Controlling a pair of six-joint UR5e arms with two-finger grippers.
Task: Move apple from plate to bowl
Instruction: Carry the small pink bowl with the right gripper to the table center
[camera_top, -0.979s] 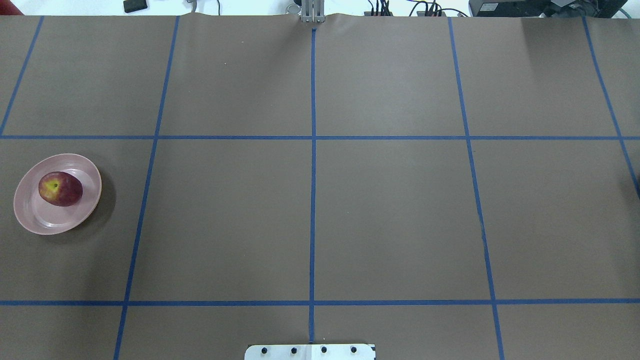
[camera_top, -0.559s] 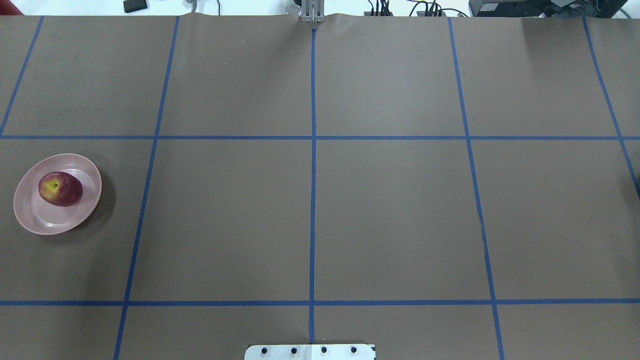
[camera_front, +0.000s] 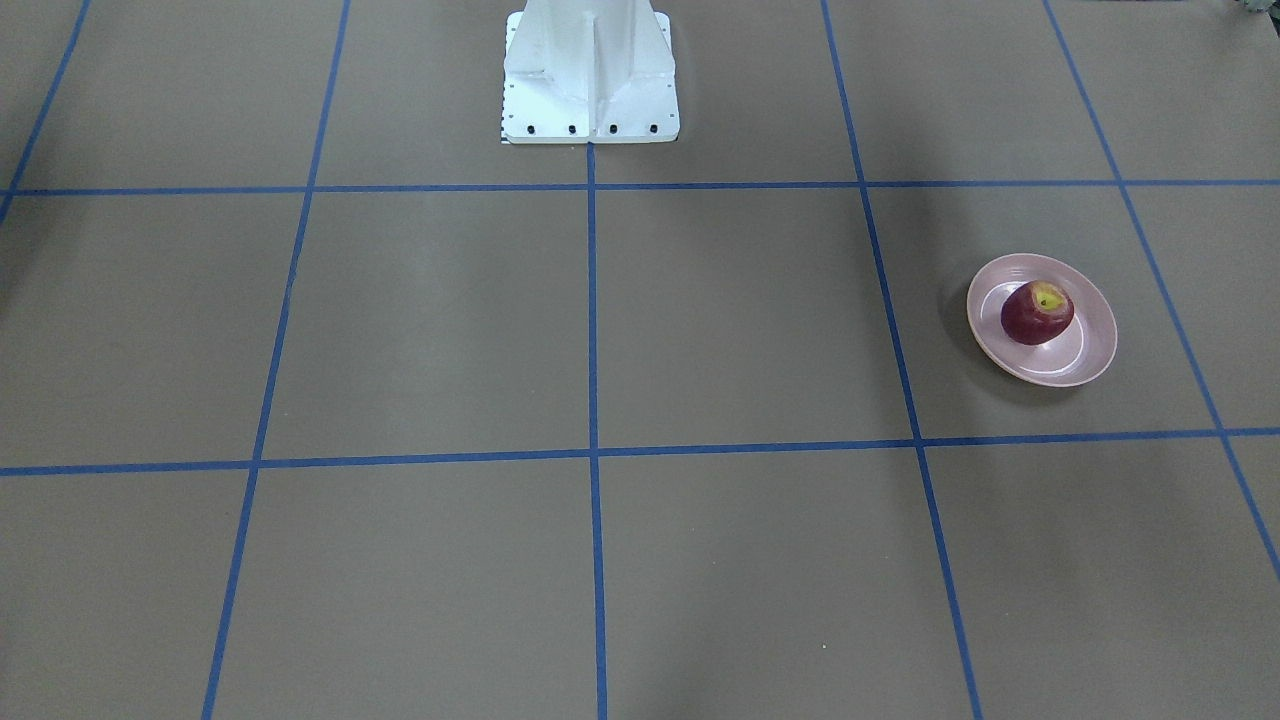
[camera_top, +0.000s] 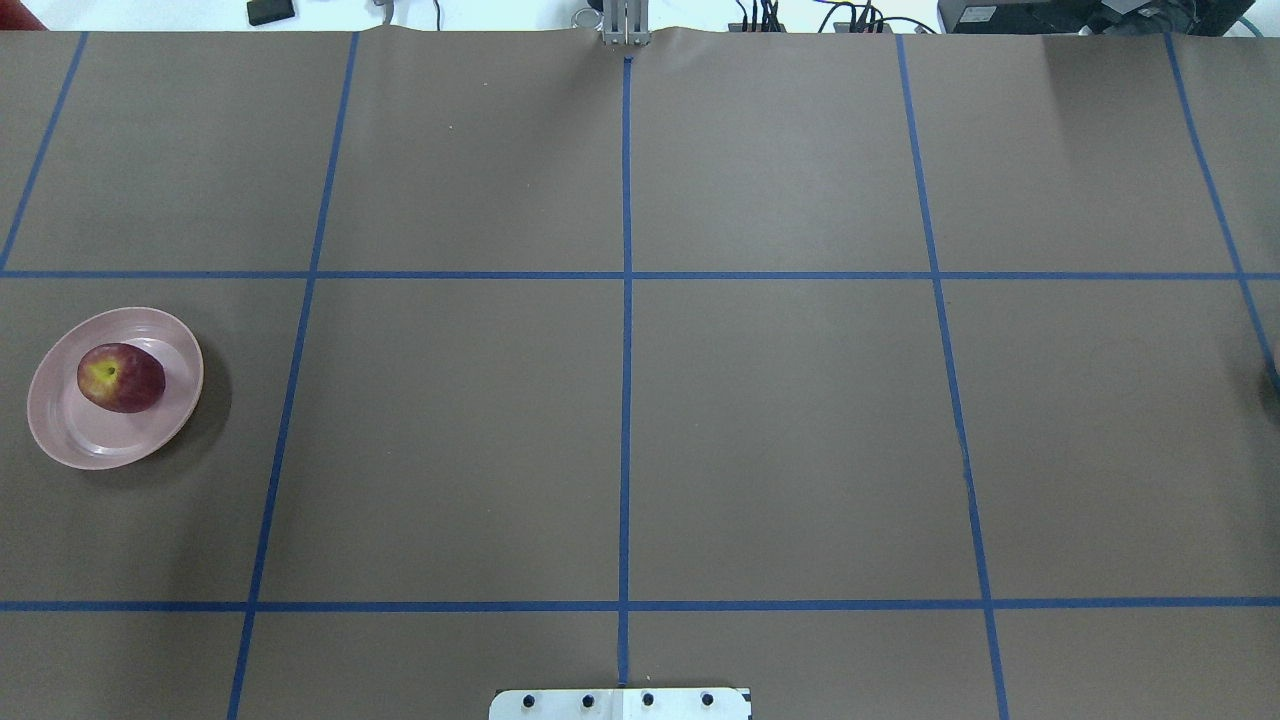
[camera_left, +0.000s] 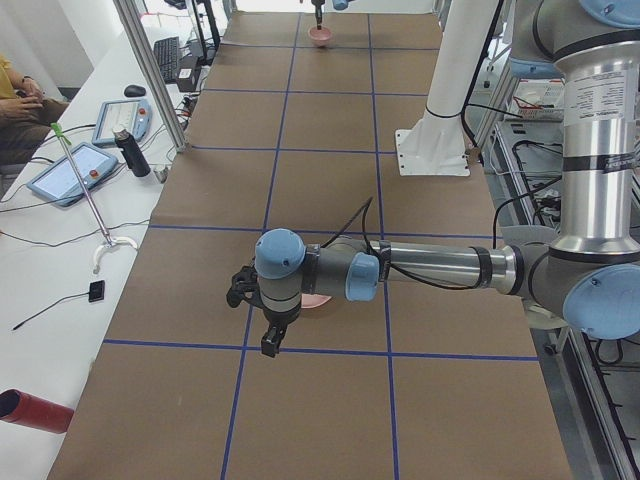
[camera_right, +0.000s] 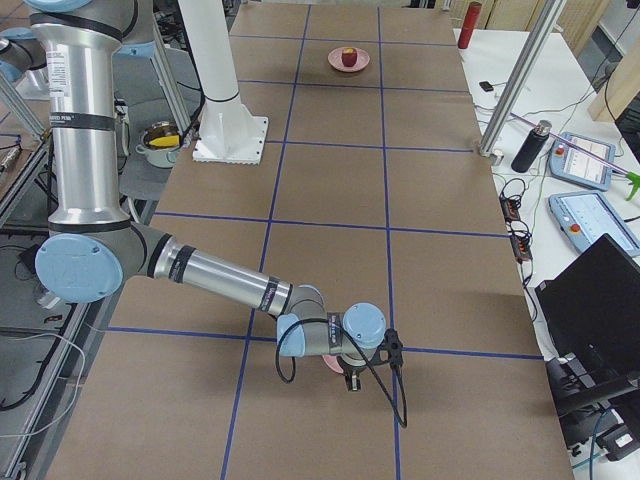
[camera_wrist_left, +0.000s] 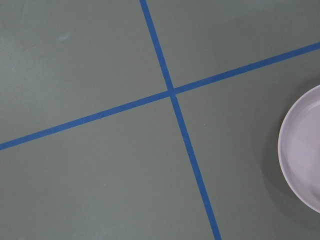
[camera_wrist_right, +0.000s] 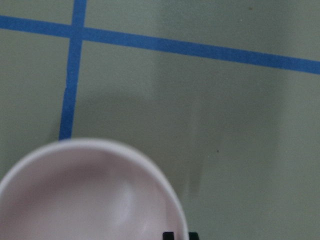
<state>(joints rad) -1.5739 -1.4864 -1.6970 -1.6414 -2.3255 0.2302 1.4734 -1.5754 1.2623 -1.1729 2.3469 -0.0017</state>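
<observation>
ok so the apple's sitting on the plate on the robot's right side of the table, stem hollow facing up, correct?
One thing is off: the side. The apple sits on the plate, stem hollow facing up, but on the robot's left side, not its right. The overhead exterior view shows both at its left edge.

- Dark red apple (camera_top: 121, 378), yellow-green patch round the stem hollow.
- Pale pink plate (camera_top: 90, 445), thin lighter ring about the flat centre.
- Pale pink bowl (camera_wrist_right: 90, 200), plain inside.
- Matt brown bench (camera_top: 780, 420), crossed by a square grid of blue tape lines (camera_top: 626, 400).
- White base mount (camera_front: 590, 70), row of small black bolt heads along its edge.
- Silver left arm (camera_left: 440, 268) and silver right arm (camera_right: 215, 275), pale blue caps at the joints, black bands between sections.
</observation>
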